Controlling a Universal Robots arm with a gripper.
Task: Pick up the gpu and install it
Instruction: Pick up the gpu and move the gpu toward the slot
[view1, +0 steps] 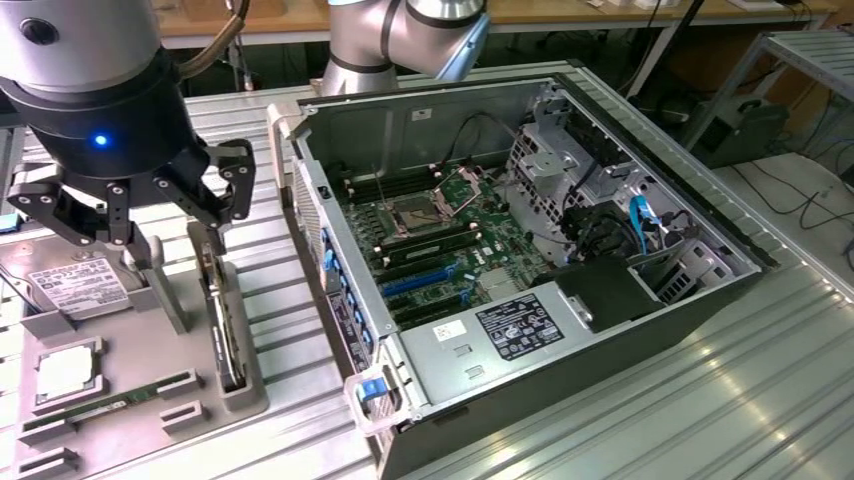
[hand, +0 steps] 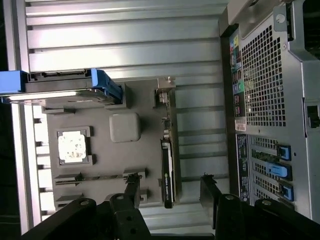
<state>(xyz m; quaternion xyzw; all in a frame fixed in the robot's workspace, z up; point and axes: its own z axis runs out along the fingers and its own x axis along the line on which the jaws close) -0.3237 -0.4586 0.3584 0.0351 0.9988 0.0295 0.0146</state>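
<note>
The gpu (view1: 224, 320) is a thin black card standing on its edge in a slot of the grey holder tray (view1: 140, 360), at the exterior view's left. My gripper (view1: 167, 225) hangs open above the card's far end, not touching it. In the wrist view the gpu (hand: 167, 155) shows edge-on as a dark strip, and my gripper (hand: 170, 195) has one black finger on either side of that line, with nothing held. The open computer case (view1: 534, 230) lies beside the tray, its motherboard (view1: 427, 240) and blue slots (view1: 420, 280) exposed.
On the tray lie a silver hard drive (view1: 74, 285) in a blue frame (hand: 105, 82), a processor chip (hand: 73, 146) and a slim memory stick (hand: 95, 176). The case's perforated rear panel (hand: 270, 100) stands close to the tray. Ribbed metal tabletop (view1: 694, 390) surrounds both.
</note>
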